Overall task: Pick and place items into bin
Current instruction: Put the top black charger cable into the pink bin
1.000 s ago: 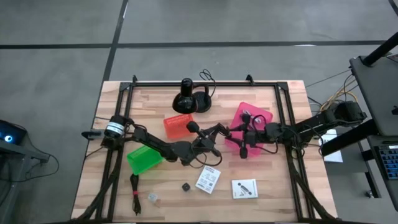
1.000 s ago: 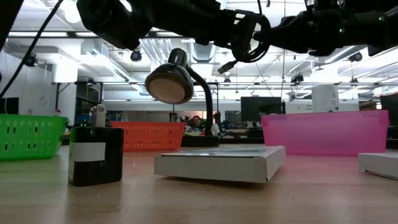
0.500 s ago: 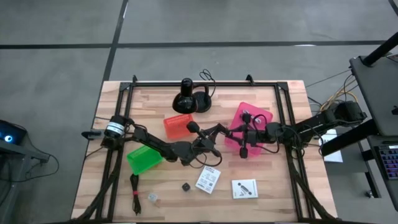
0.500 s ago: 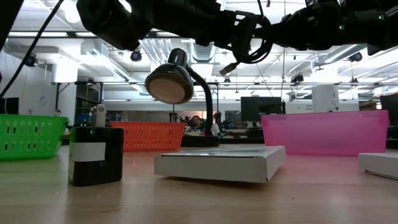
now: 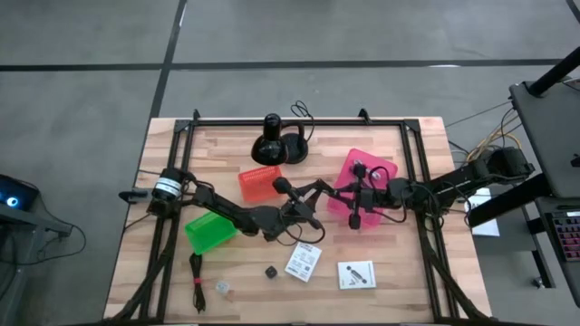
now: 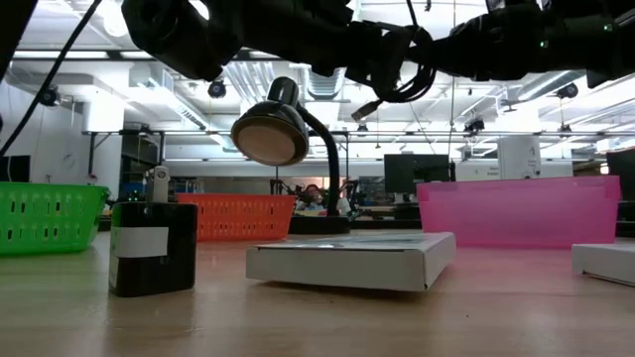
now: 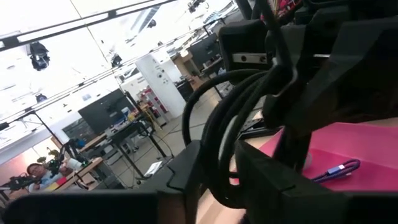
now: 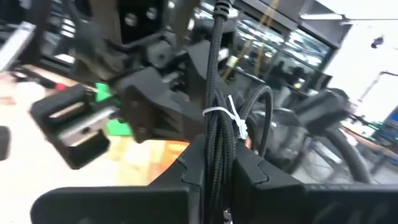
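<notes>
The black coiled cable [image 5: 339, 191] hangs in the air between my two grippers, over the near-left rim of the pink bin [image 5: 373, 170]. My right gripper [image 5: 352, 194] reaches in from the table's right and is shut on the cable. My left gripper [image 5: 319, 196] comes from the left. It is open, with the cable's loops [image 7: 219, 149] running between its fingers. In the low view the cable [image 6: 399, 71] is high above the table, its plug end [image 6: 367, 107] dangling. My right gripper pinches the cable's bundled strands [image 8: 217, 152] between its two fingers, just below a white tie [image 8: 227, 118]. The fingers come roughly level from the table's right. The cable is lifted clear of table and bin. My left gripper has the loops between its fingers; I cannot tell whether they touch.
An orange bin [image 5: 260, 184] and a green bin [image 5: 209, 232] stand to the left. The black lamp stand [image 5: 276, 145] is at the far edge. Two white cards [image 5: 303, 261] [image 5: 356, 273], a black cube [image 5: 270, 271], a black strap [image 5: 196, 286] and a clear piece [image 5: 223, 288] lie near the front.
</notes>
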`<action>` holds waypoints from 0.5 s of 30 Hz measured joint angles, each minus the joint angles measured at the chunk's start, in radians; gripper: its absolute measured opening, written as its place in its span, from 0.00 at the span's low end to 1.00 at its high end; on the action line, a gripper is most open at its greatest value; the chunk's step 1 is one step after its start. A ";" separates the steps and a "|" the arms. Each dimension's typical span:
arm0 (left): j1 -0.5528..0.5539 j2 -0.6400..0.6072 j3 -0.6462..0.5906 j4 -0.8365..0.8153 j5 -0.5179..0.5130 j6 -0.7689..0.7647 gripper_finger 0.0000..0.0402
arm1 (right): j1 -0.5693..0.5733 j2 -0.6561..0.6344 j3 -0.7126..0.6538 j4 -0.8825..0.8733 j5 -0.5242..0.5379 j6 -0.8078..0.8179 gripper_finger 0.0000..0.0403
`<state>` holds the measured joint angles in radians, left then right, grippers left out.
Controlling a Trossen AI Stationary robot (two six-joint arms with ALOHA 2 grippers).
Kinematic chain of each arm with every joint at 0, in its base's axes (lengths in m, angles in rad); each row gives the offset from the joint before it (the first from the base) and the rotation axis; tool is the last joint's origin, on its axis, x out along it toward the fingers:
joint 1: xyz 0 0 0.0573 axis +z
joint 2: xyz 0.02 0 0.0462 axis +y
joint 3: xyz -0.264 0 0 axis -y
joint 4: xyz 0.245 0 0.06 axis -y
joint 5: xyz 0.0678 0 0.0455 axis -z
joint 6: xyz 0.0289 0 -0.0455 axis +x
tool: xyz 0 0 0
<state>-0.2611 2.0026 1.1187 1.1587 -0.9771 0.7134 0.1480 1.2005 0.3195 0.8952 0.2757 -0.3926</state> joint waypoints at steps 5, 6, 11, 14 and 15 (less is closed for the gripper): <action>-0.004 0.000 -0.003 -0.004 0.001 0.001 0.31 | -0.001 0.000 0.000 -0.014 0.185 0.001 0.06; -0.004 0.000 -0.005 -0.004 0.000 0.001 0.33 | -0.001 -0.001 0.000 -0.021 0.216 0.001 0.05; -0.006 0.000 -0.013 -0.004 -0.080 0.002 0.38 | -0.001 -0.001 0.000 -0.039 0.316 0.001 0.05; -0.012 -0.002 -0.013 -0.004 -0.142 0.019 0.38 | 0.000 -0.001 0.000 -0.053 0.342 0.001 0.05; -0.017 -0.003 -0.013 -0.003 -0.155 0.034 0.38 | 0.000 -0.001 0.000 -0.053 0.355 0.001 0.05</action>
<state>-0.2778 2.0000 1.1053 1.1557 -1.1322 0.7470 0.1480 1.1997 0.3195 0.8420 0.6307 -0.3919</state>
